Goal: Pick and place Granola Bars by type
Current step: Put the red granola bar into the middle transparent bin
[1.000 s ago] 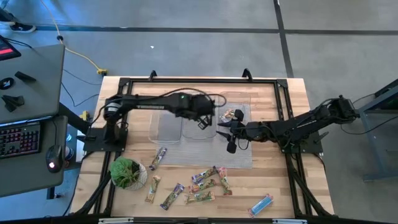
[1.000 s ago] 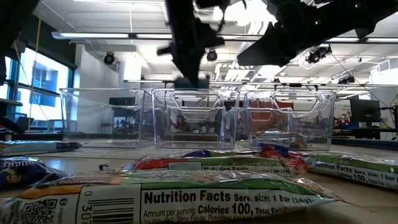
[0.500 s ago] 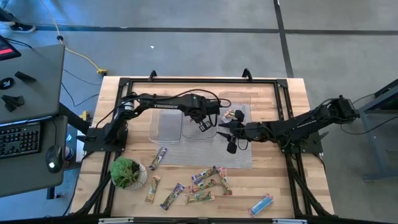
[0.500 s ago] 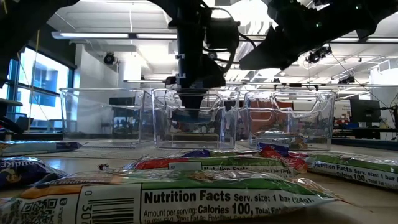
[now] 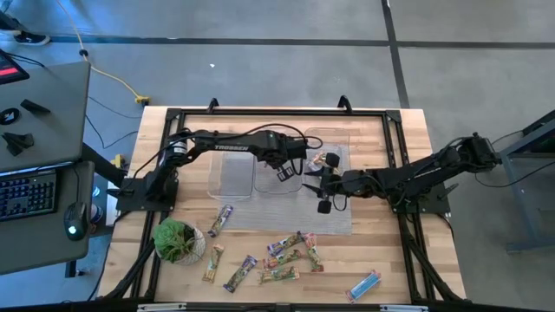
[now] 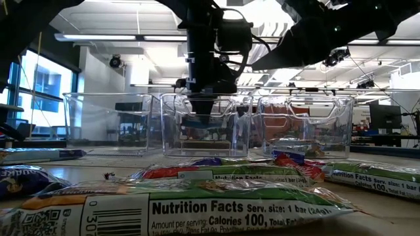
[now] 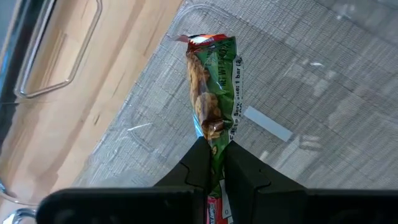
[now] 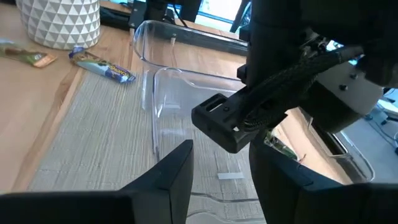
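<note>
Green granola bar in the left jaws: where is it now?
The green granola bar hangs in the left gripper, inside the middle clear tray.

Glossy-wrapped granola bar (image 7: 214, 93), clear plastic trays (image 6: 203, 124), wooden table (image 5: 408, 139)

Green granola bar (image 7: 214, 102) hangs, seemingly over middle tray.

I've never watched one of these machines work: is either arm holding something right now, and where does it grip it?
The left gripper pinches a green-wrapped granola bar by one end, over the middle tray. The right gripper is open, holding nothing.
</note>
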Controlling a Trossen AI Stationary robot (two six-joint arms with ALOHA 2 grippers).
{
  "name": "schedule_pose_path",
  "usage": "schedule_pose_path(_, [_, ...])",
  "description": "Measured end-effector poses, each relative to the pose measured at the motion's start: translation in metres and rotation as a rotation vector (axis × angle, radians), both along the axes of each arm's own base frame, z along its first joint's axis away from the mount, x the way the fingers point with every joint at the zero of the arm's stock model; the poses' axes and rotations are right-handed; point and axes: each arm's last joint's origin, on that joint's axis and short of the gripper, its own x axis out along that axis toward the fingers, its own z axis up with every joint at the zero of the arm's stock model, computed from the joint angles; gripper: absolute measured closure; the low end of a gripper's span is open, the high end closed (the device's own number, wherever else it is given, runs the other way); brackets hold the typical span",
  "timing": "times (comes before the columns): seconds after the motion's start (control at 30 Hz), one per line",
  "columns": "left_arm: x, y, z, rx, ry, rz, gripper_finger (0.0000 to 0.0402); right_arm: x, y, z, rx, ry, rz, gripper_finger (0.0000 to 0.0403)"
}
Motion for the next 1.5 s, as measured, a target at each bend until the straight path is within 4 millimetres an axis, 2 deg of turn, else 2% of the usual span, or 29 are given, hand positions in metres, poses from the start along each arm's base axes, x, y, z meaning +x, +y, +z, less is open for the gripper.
schedule_pose_path(0.27, [0.004,-0.002,0.000,-0.056,-0.048,-0.011,0.0375,0.000,0.000,0.000,-0.013,0.004,0.004,0.0263])
schedule_pose_path(0.43, [0.011,-0.002,0.002,-0.107,-0.136,-0.029,0.0375,0.000,0.000,0.000,-0.013,0.004,0.004,0.0263])
schedule_pose_path(0.8, [0.027,0.001,0.008,-0.072,-0.309,-0.039,0.0375,0.000,0.000,0.001,-0.012,-0.004,0.007,0.0263])
schedule_pose_path(0.9, [0.022,0.001,0.007,-0.032,-0.236,-0.044,0.0375,0.000,0.000,0.000,-0.012,0.007,0.008,0.0263])
schedule_pose_path(0.97, [0.014,0.000,0.004,-0.034,-0.145,-0.055,0.0375,0.000,0.000,-0.001,-0.013,0.011,0.008,0.0263])
schedule_pose_path(1.17, [0.002,-0.002,0.002,-0.062,-0.012,-0.081,0.0375,0.000,0.000,0.000,-0.013,0.008,0.007,0.0263])
schedule_pose_path(1.33, [0.002,-0.004,0.004,-0.137,-0.049,-0.051,0.0375,0.000,0.000,0.000,-0.013,0.007,0.006,0.0263])
schedule_pose_path(1.5, [0.002,-0.006,0.004,-0.186,-0.041,-0.101,0.0375,0.000,0.000,0.000,-0.013,0.005,0.006,0.0263])
